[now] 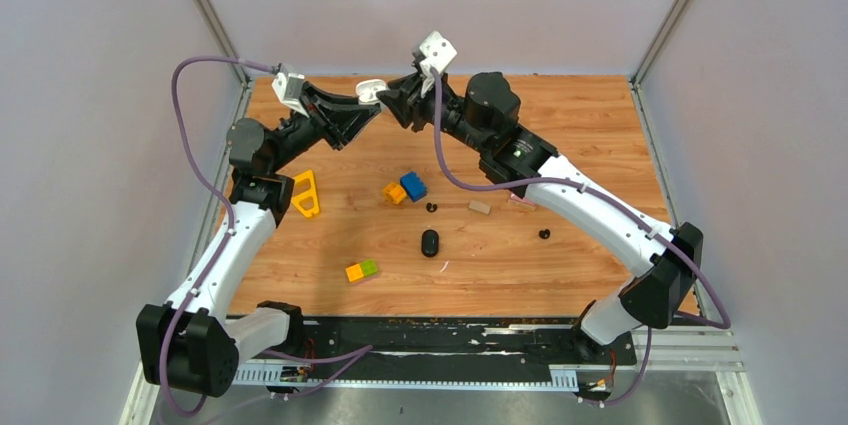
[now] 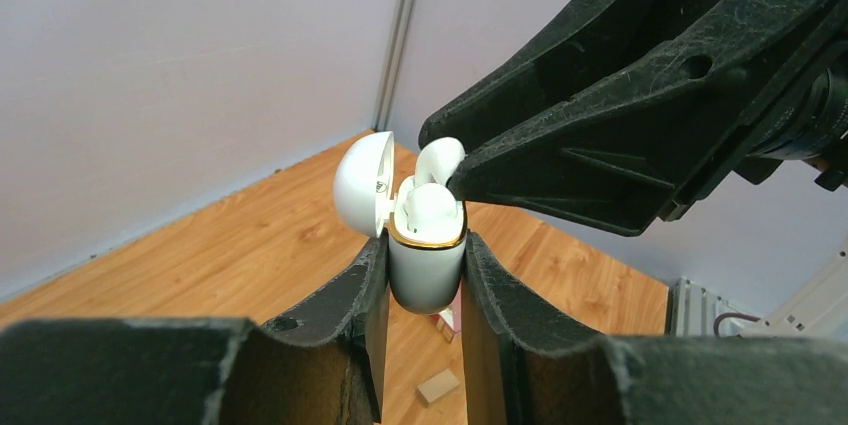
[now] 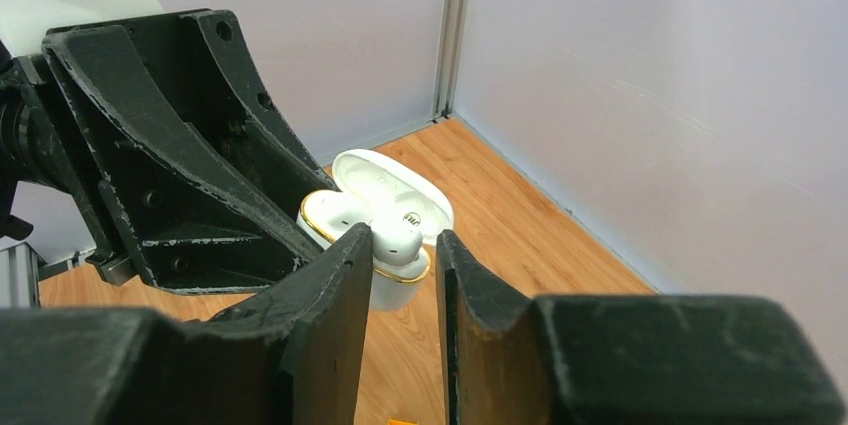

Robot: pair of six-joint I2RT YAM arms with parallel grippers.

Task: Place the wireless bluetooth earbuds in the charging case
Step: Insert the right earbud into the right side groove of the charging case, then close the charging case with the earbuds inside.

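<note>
While aloft, left arm [image 1: 235, 245] and right arm [image 1: 590, 200] tip-to-tip at case [image 1: 371, 91].

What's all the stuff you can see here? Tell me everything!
charging case: 1, white with gold rim, lid open, held up by the left gripper
white earbuds: 2, white, at the case's open top
black earbuds: 2, black, on the table, middle and right
black oval object: 1, black, mid-table
toy blocks: 2 pairs, orange-blue and orange-green, mid-table
triangular frame: 1, yellow, left side
small block: 1, beige, mid-table
pink piece: 1, pink, right of the small block
sliver: 1, white, near the oval object
table: 1, wooden
left gripper: 1, black, shut on the case
right gripper: 1, black, fingers either side of one white earbud
</note>
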